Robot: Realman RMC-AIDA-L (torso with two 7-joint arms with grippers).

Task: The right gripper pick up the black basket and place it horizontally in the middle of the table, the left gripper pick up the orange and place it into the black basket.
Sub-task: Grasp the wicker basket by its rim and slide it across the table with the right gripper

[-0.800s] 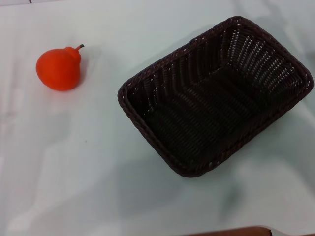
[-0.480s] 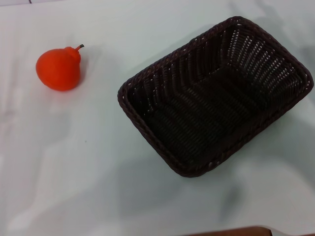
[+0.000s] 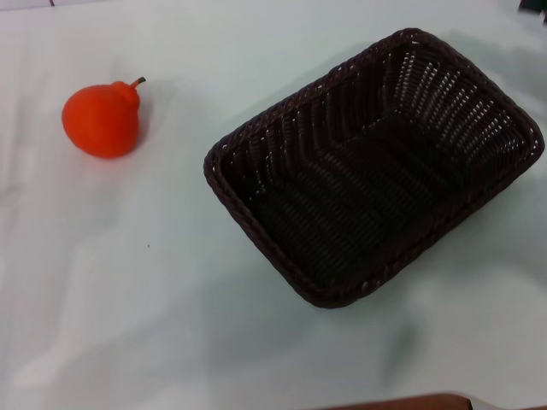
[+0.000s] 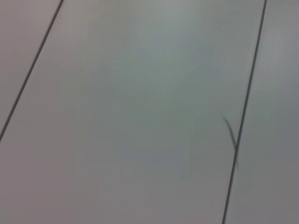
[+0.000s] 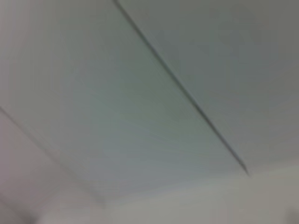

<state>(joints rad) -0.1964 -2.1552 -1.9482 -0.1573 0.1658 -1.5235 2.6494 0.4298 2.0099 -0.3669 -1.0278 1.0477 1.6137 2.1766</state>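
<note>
The black basket [image 3: 376, 171] is a large dark woven wicker basket. It rests on the table [image 3: 128, 299] right of centre, turned diagonally, and it is empty. The orange [image 3: 101, 119] is a small orange-red fruit with a short dark stem. It sits on the table at the far left, well apart from the basket. Neither gripper shows in the head view. The left and right wrist views show only pale flat panels with thin dark seams, with no fingers and none of the task's things.
A brown edge [image 3: 410, 401] shows along the bottom of the head view. A small dark sliver [image 3: 534, 4] sits at the top right corner; I cannot tell what it is. Bare tabletop lies between the orange and the basket.
The basket and the orange have not moved. A small dark sliver has appeared at the top right corner of the head view.
</note>
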